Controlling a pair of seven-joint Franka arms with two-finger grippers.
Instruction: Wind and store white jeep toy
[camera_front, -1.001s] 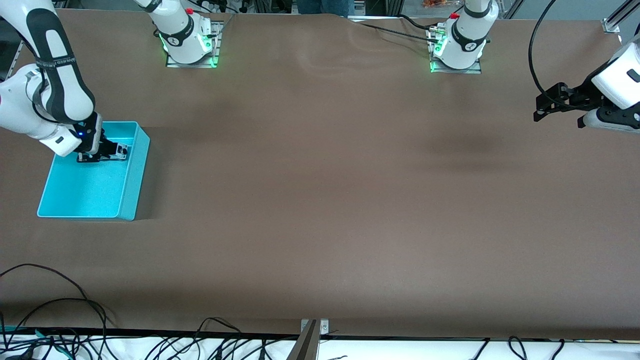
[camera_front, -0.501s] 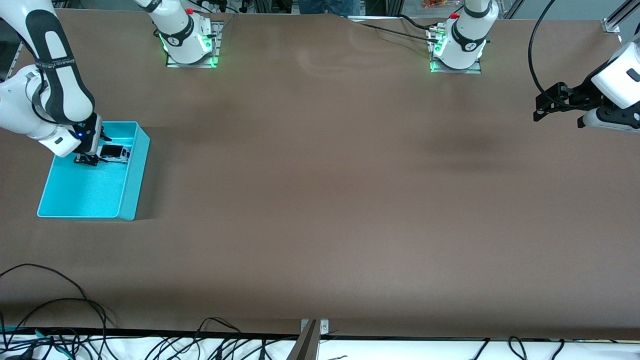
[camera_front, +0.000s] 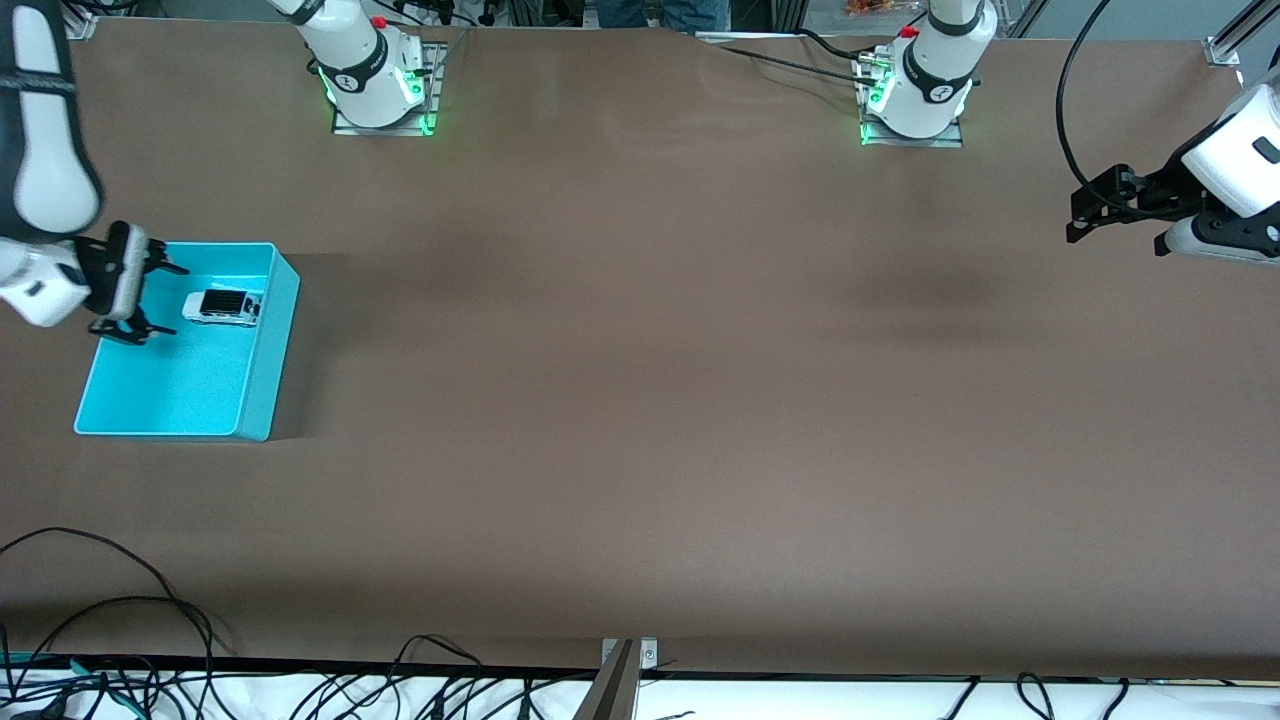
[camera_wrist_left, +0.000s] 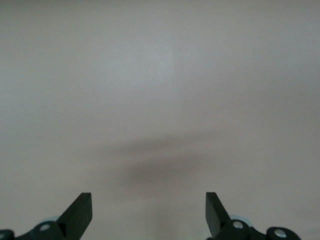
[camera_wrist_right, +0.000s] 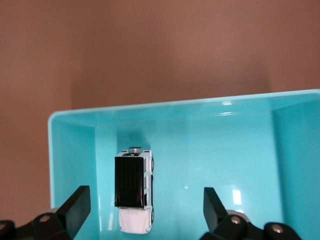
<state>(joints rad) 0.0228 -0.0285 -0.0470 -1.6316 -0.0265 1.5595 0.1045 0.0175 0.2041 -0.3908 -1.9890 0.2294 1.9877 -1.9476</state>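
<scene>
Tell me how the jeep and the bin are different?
The jeep is tiny; the bin is far bigger. The jeep is white with a black roof; the bin is all cyan. The jeep lies inside the bin; the bin sits on the table. No gripper touches either.

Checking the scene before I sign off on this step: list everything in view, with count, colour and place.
white jeep toy: one, white with black roof, in the cyan bin, in the part farther from the front camera.
cyan bin: one, cyan, at the right arm's end of the table.
table: one, brown cover.
cables: several, black, along the table's near edge.
right claw: open, over the bin's edge beside the jeep.
left claw: open, waiting over the left arm's end of the table.
</scene>
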